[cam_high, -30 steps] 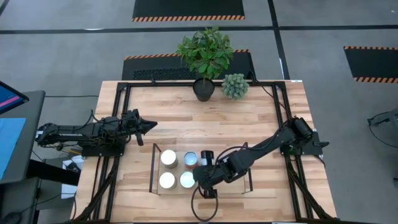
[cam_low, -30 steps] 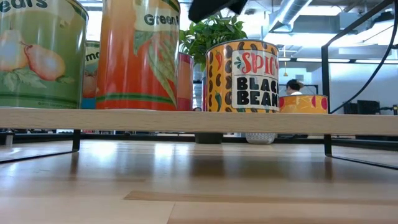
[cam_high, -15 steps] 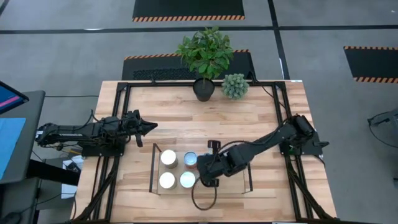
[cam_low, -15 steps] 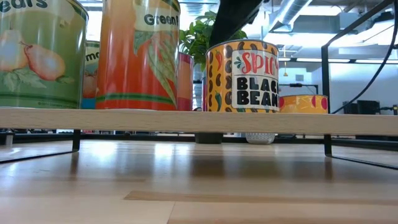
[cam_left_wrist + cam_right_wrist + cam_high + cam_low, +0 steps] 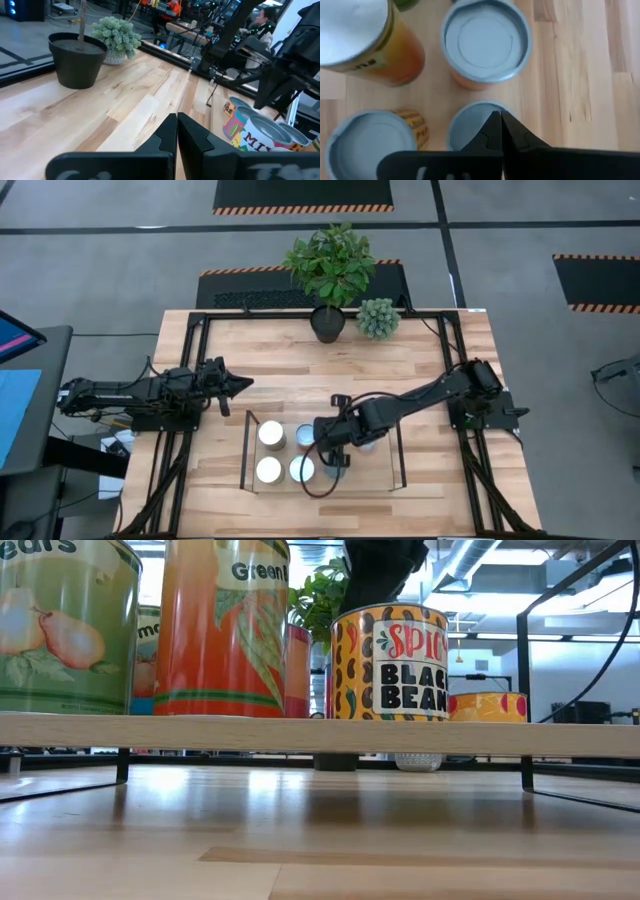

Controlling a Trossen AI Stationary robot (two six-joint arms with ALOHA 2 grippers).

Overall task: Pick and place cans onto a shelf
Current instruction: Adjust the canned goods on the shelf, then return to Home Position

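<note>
My right gripper [image 5: 332,452], fingers closed and empty, has moved back over the shelf [image 5: 385,476], probably hiding one can beneath my arm.

Shelf [image 5: 375,481] on table [image 5: 300,365] carries cans [image 5: 270,433].

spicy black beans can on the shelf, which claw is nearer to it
Right. The right claw hangs shut just behind the spicy black beans can on the shelf; the left claw waits shut off the shelf's left end.
</note>
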